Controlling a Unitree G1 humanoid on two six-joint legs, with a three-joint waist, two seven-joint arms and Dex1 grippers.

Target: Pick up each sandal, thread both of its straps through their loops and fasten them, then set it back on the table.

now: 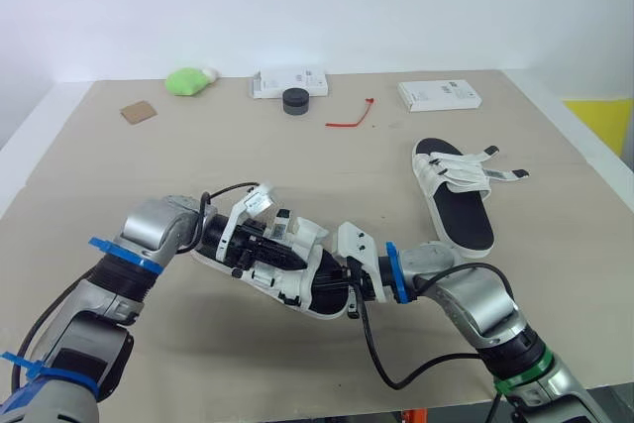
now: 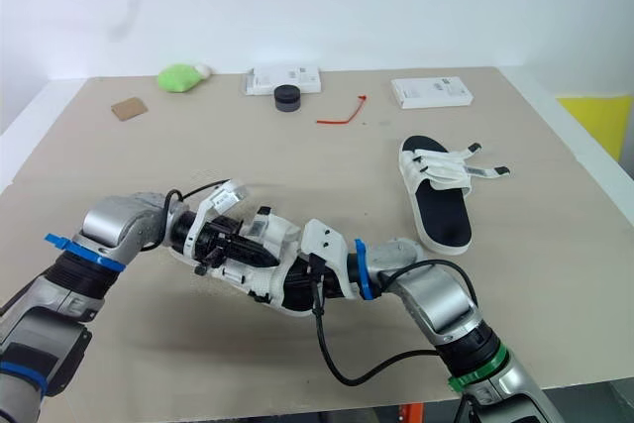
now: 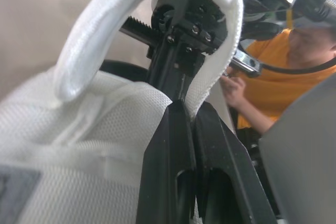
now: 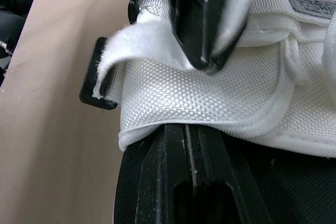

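- Held sandal (image 1: 297,282): at 6 o'clock on table (image 1: 89,175), near the front edge, between both grippers. We couldn't tell if it was clear of the top.
- L gripper (image 3: 191,107): fingers pressed together, pinching the white strap (image 3: 86,35), which arched up in a bow over them.
- R gripper (image 4: 191,129): fingers pressed together, lying along the black footbed (image 4: 283,182), tips tucked under the strap webbing. We couldn't tell if they nipped anything.
- Black loop (image 4: 97,83): at the sandal's edge, w/ a folded strap end right at it.
- Handling (our est.): sandal light. Sole prob. foam, stiff enough to hold by its rim. Strap is soft woven webbing, floppy, and its fuzzy face will likely cling to itself.
- Best hold, we judged: strap close to its free tip so the end points straight at the loop. Other gripper on the sole rim beside the loop.
- 2nd sandal (image 1: 453,195): at 3 o'clock, flat on table, strap ends sticking out sideways, prob. unfastened.
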